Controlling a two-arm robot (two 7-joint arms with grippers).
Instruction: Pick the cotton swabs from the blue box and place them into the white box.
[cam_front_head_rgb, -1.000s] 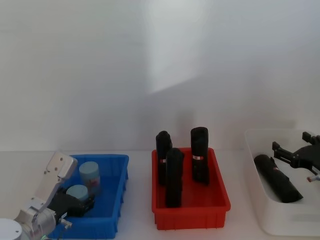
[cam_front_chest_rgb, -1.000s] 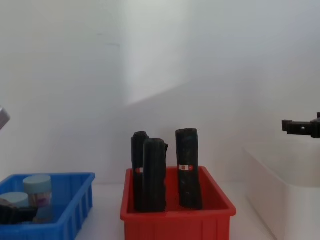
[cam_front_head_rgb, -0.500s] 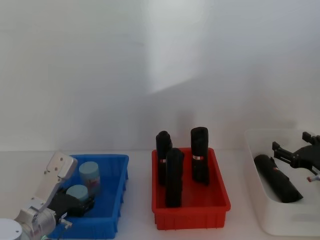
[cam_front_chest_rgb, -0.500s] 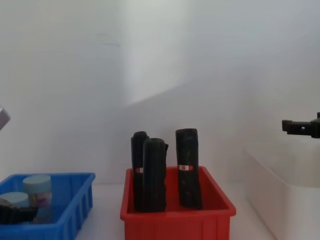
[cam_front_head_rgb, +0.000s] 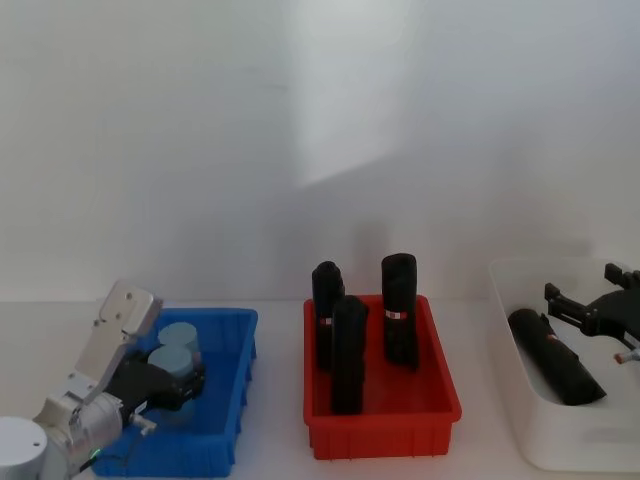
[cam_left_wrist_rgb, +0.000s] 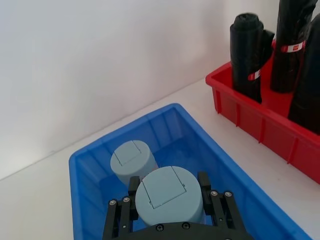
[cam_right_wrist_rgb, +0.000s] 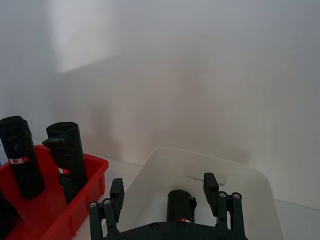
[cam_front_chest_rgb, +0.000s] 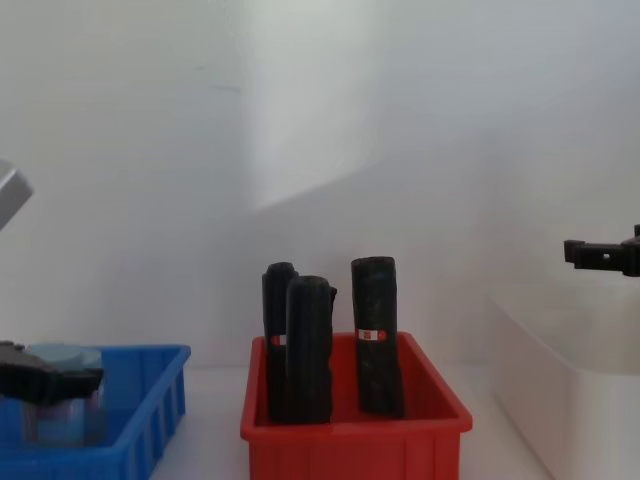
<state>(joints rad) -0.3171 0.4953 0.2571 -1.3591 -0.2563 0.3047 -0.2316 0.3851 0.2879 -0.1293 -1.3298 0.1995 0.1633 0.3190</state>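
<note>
Cotton swabs tub (cam_left_wrist_rgb: 169, 197) clamped tight in left claw (cam_left_wrist_rgb: 168, 182), inside blue box (cam_left_wrist_rgb: 200, 145), just beside second tub (cam_left_wrist_rgb: 131, 159).

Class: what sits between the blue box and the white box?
In the head view, a red bin with three upright black cylinders separates blue box from white box.

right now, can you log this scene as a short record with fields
left gripper: shut on a cotton swab tub, within the blue box
second tub: standing in the blue box, beside the held one
right gripper: open, empty, above the white box
white box: holds one black cylinder lying down
red bin: three upright black cylinders
</note>
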